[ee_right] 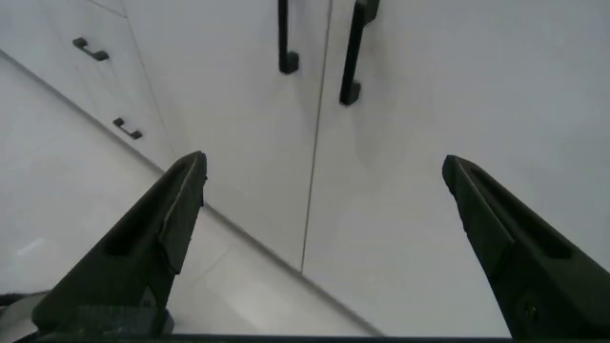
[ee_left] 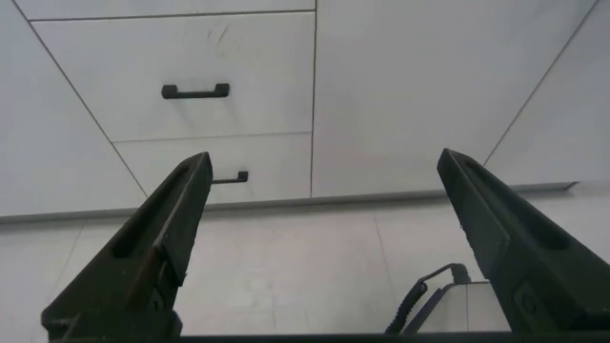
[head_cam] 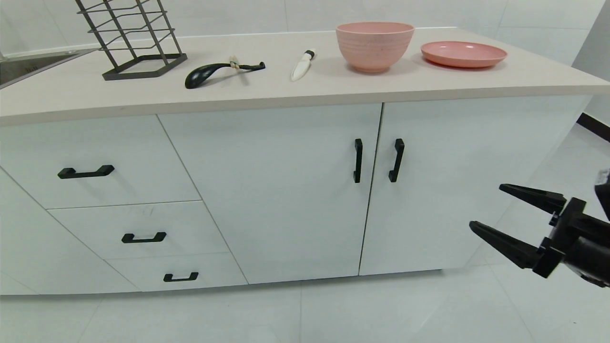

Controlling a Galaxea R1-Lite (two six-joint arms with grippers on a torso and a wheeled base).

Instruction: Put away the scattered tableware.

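Right gripper [head_cam: 486, 206] sits nearest, low, in front of the right cabinet door [head_cam: 467, 181], jaws spread wide, holding nothing; the right wrist view has the same gripper [ee_right: 322, 162] facing the two upright door handles [ee_right: 319, 48]. Left gripper [ee_left: 323, 157] is also wide open with nothing in it, low over the floor and facing the lower drawers [ee_left: 191, 71]. Both doors and all drawers are shut, so their contents are hidden. All the tableware is on the countertop [head_cam: 305, 90], above and beyond both grippers, up and to the left of the right one. By my read the right arm is nearer the pink plate [head_cam: 463, 53] and pink bowl [head_cam: 374, 45], which stand just beside each other but apart at the counter's right end. The plate carries nothing visible, and the bowl's inside is hidden by its near wall. Left of the bowl lies a white knife [head_cam: 301, 65], long axis near to far, dark end away. Further left is a black spoon [head_cam: 205, 74], long axis along the counter, scoop to the left, with a tan bit across its handle that I cannot identify. A wire rack [head_cam: 138, 38] stands at far left, beside a sink [head_cam: 28, 64]. Any pick needs the arm to go up first.
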